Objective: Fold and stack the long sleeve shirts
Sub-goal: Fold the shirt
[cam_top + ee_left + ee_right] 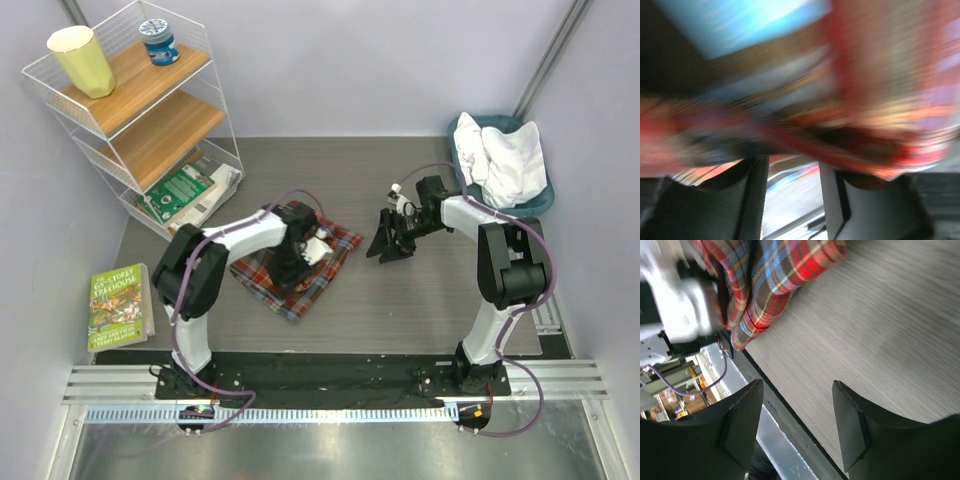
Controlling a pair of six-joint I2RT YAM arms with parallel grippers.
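You have the grey table (430,300) under everything. The plaid shirt (312,290) lies on it, folded into a small, roughly square packet. Take that shirt as your mark.

The wire rack (165,125) stands well behind the plaid shirt and to its left, with wooden shelves and some papers (185,190) on the lowest one.

Far to the right of the plaid shirt and further back sits the teal basket (462,140). The white shirt (510,160) is crumpled inside it and spills over the rim.

A green book (120,305) lies flat, well to the left of the plaid shirt and a little nearer to you.

Your left gripper (292,268) points down onto the middle of the plaid shirt. Its wrist view is badly blurred: the fingers (752,200) look parted with plaid cloth right against them, but you cannot tell whether they pinch any of it.

Your right gripper (797,390) hangs over bare table just right of the plaid shirt, apart from it. Its jaws are spread and hold nothing.

On the rack's top shelf, a yellow cup (82,60) stands upright. Beside it is a small blue-lidded jar (158,42).
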